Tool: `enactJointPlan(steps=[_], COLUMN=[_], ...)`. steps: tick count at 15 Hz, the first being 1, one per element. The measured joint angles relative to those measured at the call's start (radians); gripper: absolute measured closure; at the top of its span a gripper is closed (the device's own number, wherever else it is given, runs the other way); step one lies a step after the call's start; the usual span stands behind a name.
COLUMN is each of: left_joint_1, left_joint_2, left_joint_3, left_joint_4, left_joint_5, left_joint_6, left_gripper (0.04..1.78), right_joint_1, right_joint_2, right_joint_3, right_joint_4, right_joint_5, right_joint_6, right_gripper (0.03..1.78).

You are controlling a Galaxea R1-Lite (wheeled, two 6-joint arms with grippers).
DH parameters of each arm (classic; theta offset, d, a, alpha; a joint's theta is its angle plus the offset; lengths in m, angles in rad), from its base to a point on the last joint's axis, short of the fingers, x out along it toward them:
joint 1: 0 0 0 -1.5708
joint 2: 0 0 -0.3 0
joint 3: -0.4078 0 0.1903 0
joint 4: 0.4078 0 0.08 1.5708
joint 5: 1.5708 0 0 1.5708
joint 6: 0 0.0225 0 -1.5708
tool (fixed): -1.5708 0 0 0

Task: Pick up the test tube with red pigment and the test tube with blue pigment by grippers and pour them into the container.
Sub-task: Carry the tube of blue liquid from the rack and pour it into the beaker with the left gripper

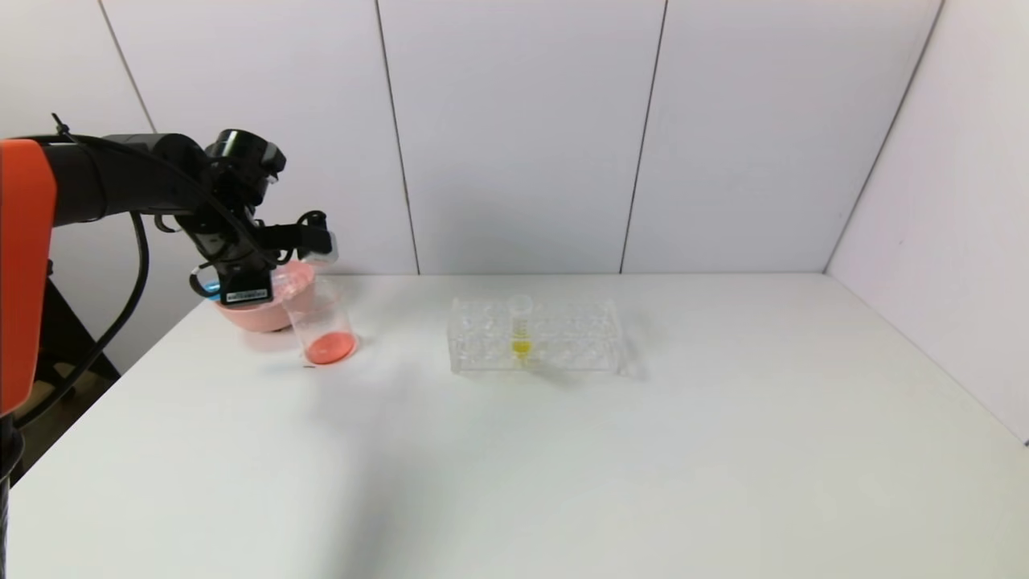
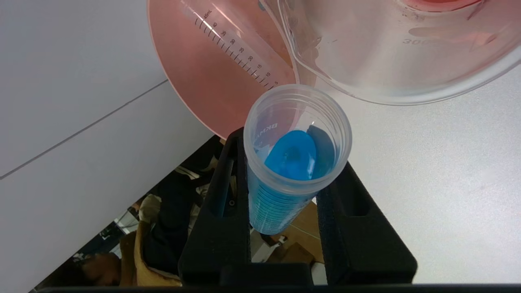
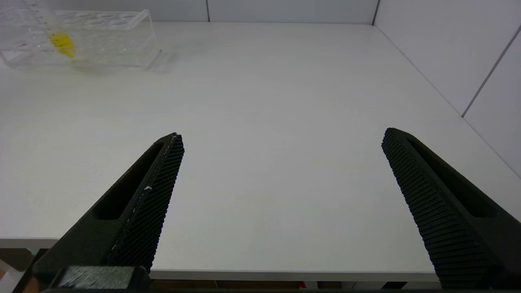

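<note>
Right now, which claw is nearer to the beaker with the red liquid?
Left. The left claw, shut on the blue tube, is right beside the beaker, near its rim. The right claw hangs open at the table's near edge, far from it.

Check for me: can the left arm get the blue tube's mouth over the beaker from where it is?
Probably yes. The left pincer grips the test tube with blue pigment, whose mouth sits just short of the beaker rim, with nothing between them.
</note>
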State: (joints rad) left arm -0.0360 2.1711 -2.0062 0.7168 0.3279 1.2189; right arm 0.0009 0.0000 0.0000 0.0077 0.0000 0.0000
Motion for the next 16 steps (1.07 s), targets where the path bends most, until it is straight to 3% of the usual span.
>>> enactJointPlan(steps=[16], left_joint_1=[-0.016], left_joint_2=[0.006], left_joint_3=[0.000], left_joint_4=[0.040], left_joint_5=[-0.018], left_joint_6=[-0.008], left_gripper=[1.34], right_joint_1=[0.000], right_joint_2=[0.000], right_joint_3=[0.000], right_joint_4=[0.000], right_joint_5=[0.000], right_joint_6=[0.000], right_gripper=[0.04])
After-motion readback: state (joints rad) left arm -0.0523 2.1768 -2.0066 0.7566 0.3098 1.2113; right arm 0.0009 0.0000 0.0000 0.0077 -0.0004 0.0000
